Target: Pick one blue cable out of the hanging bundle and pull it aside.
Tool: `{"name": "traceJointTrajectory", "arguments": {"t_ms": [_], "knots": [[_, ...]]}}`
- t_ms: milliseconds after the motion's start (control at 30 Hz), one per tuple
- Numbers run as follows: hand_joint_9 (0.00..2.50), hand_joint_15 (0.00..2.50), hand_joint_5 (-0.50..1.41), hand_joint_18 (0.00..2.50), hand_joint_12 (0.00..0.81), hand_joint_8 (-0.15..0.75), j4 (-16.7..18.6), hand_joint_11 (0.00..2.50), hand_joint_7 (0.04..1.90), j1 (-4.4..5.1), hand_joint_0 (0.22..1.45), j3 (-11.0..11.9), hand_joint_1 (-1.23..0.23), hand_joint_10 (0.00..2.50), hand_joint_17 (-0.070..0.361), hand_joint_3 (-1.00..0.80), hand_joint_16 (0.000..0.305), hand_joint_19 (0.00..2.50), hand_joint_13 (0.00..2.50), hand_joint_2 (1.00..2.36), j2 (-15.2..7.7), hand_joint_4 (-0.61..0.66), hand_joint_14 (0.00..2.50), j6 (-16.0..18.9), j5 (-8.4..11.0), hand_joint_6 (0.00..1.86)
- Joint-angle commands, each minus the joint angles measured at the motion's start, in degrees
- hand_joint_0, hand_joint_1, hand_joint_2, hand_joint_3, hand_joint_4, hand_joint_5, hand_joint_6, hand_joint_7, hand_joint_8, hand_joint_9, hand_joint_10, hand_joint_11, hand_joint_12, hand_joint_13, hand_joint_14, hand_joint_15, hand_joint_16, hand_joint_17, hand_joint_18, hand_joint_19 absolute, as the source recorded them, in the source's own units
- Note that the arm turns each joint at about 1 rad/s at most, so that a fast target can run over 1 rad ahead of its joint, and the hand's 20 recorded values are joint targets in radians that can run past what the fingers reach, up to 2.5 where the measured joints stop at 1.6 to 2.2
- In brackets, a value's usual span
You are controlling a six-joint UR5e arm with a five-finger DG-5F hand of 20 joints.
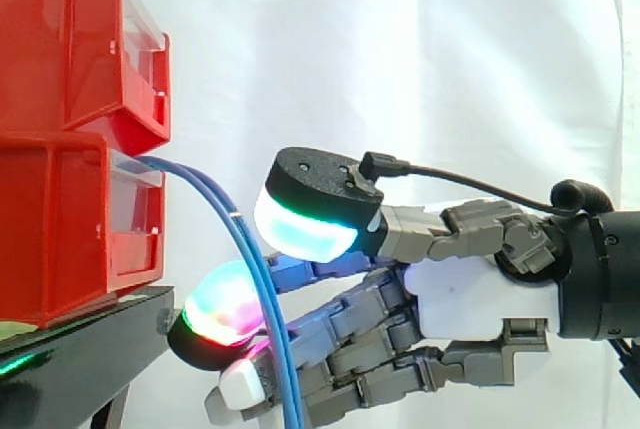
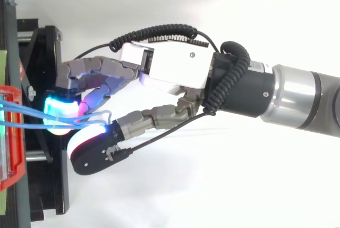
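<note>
Thin blue cables point(image 1: 236, 217) drop through the grasp of the hand point(image 1: 470, 299), arcing out of the lower of two stacked red plastic bins point(image 1: 70, 239) just beyond its fingertips. A black stand point(image 1: 90, 334) sits under the bins, with a white curtain point(image 1: 400, 49) behind. The hand reaches level toward the bins, fingers point(image 1: 220, 314) curled round the cables from below, thumb point(image 1: 310, 214) arched above.

Glossy plastic bins point(image 1: 60, 49), smooth cable point(image 1: 225, 207)
</note>
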Motion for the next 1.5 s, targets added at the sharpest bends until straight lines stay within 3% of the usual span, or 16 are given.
{"name": "traceJointTrajectory", "arguments": {"t_ms": [0, 167, 300, 600, 833, 933, 1233, 1467], "knots": [[0.84, 0.20, -0.05, 0.31, 0.265, 0.254, -1.19, 0.23, 1.25, 0.00, 0.57, 0.25, -0.60, 0.01, 0.091, -0.42, 0.040, 0.31, 0.48, 1.01, 0.01, 0.18, 0.01, 0.08, -0.04, 0.56], [0.85, 0.20, -0.05, 0.33, 0.263, 0.254, -3.21, 0.24, 1.23, -0.18, 0.58, 1.39, -0.60, 0.01, 0.090, -0.42, 0.040, 0.31, 0.49, 1.01, 0.01, 0.18, 0.01, 0.17, -0.04, 0.57], [0.89, 0.21, -0.07, 0.34, 0.263, 0.250, -4.09, 0.29, 1.06, -0.26, 0.58, 1.83, -0.60, 0.01, 0.090, -0.42, 0.040, 0.31, 0.50, 1.01, 0.01, 0.16, 0.01, 0.17, -0.13, 0.69], [0.92, 0.22, -0.08, 0.35, 0.264, 0.250, -6.11, 0.32, 1.00, -0.70, 0.57, 3.06, -0.60, 0.01, 0.089, -0.40, 0.040, 0.32, 0.52, 1.01, 0.01, 0.13, 0.01, 0.61, -0.13, 0.77], [0.91, 0.29, -0.10, 0.37, 0.263, 0.260, -6.90, 0.37, 0.98, -1.14, 0.57, 4.20, -0.58, 0.01, 0.090, -0.21, 0.040, 0.34, 0.58, 1.02, 0.01, 0.09, 0.01, 0.61, -1.00, 0.89], [0.89, 0.30, -0.11, 0.39, 0.265, 0.266, -8.74, 0.38, 0.89, -1.49, 0.57, 5.43, -0.60, 0.01, 0.090, -0.18, 0.040, 0.35, 0.58, 1.02, 0.01, 0.10, 0.01, 0.52, -1.62, 0.91], [0.90, 0.33, -0.12, 0.42, 0.271, 0.268, -14.63, 0.46, 0.87, -2.11, 0.58, 7.37, -0.67, 0.02, 0.093, -0.16, 0.041, 0.37, 0.60, 1.02, 0.10, 0.11, 0.01, 0.70, -2.85, 0.93], [0.92, 0.35, -0.13, 0.45, 0.274, 0.269, -17.36, 0.51, 0.92, -2.02, 0.60, 7.02, -0.73, 0.02, 0.094, -0.13, 0.042, 0.37, 0.62, 1.02, 2.65, 0.05, 0.01, -0.71, -3.38, 0.94]]}}
